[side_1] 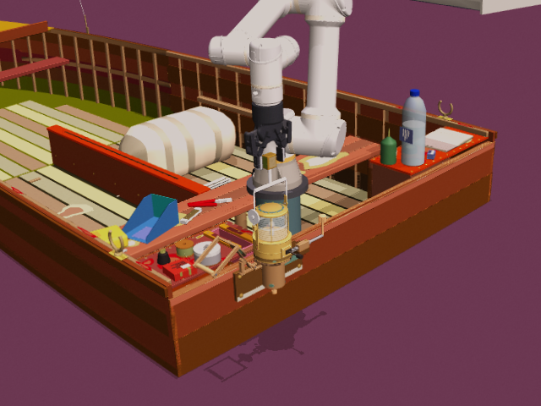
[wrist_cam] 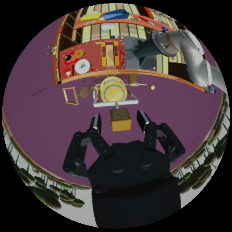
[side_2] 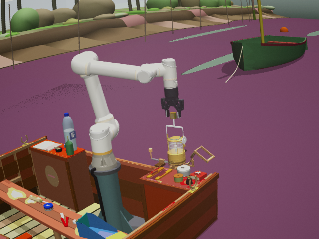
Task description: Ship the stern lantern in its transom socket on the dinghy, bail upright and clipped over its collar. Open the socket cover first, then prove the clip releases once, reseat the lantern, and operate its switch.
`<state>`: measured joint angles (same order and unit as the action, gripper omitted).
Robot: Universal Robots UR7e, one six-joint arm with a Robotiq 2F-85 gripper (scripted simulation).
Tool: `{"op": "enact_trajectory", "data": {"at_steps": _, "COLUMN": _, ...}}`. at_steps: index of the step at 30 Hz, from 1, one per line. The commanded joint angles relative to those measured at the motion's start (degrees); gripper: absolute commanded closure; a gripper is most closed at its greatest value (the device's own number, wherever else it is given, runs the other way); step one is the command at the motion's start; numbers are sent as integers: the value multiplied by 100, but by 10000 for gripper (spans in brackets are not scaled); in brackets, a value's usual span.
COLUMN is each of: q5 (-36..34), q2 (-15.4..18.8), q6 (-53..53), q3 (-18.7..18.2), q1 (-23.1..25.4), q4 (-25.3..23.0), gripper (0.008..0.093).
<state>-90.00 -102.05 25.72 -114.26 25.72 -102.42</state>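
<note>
The brass stern lantern (side_1: 272, 236) (side_2: 176, 150) (wrist_cam: 113, 92) stands upright in its socket on the outside of the transom. Its white bail (side_1: 270, 185) (side_2: 174, 128) (wrist_cam: 115, 103) stands upright above it, topped by a small yellow grip block (side_1: 269, 161) (side_2: 173, 114) (wrist_cam: 120, 119). The socket cover (side_1: 215, 258) (side_2: 204, 153) (wrist_cam: 70, 95), a thin frame, is swung open beside the lantern. A crank lever (side_1: 315, 234) (side_2: 152, 154) sticks out on the other side. My gripper (side_1: 271, 159) (side_2: 173, 114) (wrist_cam: 119, 120) is open around the grip block and holds nothing.
Behind the lantern the red stern deck (side_2: 175, 176) carries a white disc, a green spool, a red box and a black knob. The arm's base pedestal (side_2: 109, 195) stands inside the hull. A bottle (side_1: 413, 127) and green can sit on a locker. Water lies beyond the transom.
</note>
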Motion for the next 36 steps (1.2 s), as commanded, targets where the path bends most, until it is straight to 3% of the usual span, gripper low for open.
{"op": "enact_trajectory", "data": {"at_steps": 1, "q5": 0, "q2": -2, "q6": 0, "q3": 3, "q1": 0, "q4": -3, "gripper": 239}}
{"op": "enact_trajectory", "data": {"at_steps": 21, "q5": 0, "q2": -14, "q6": 0, "q3": 67, "q1": 0, "q4": 89, "gripper": 234}}
{"op": "enact_trajectory", "data": {"at_steps": 36, "q5": 0, "q2": -94, "q6": 0, "q3": 560, "q1": 0, "q4": 665, "gripper": 234}}
